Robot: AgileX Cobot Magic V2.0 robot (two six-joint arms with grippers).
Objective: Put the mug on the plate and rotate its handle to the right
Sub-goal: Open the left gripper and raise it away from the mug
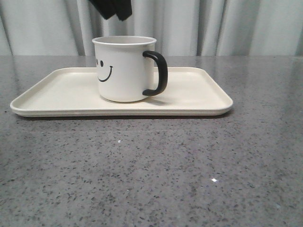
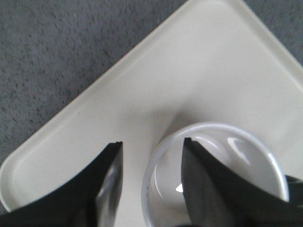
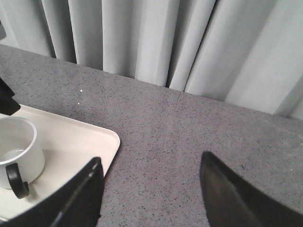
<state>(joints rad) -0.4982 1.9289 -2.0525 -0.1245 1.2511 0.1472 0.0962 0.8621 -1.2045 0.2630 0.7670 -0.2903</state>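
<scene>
The white mug [image 1: 124, 68] with the smiley face stands upright on the cream plate [image 1: 57, 90], at about its middle. Its black handle [image 1: 158, 73] points to the right in the front view. My left gripper [image 1: 113, 9] hangs open just above the mug's rim, clear of it. In the left wrist view that gripper [image 2: 152, 142] has one finger over the mug's [image 2: 246, 161] inside and the other outside the rim, above the plate [image 2: 189, 71]. My right gripper [image 3: 151, 161] is open and empty over bare table, off the plate's [image 3: 80, 137] right end, with the mug [image 3: 19, 142] and handle [image 3: 16, 182] to the left.
The grey speckled table [image 1: 151, 170] stretches in front of the plate and to both sides. Pale curtains [image 1: 227, 23] close off the back edge.
</scene>
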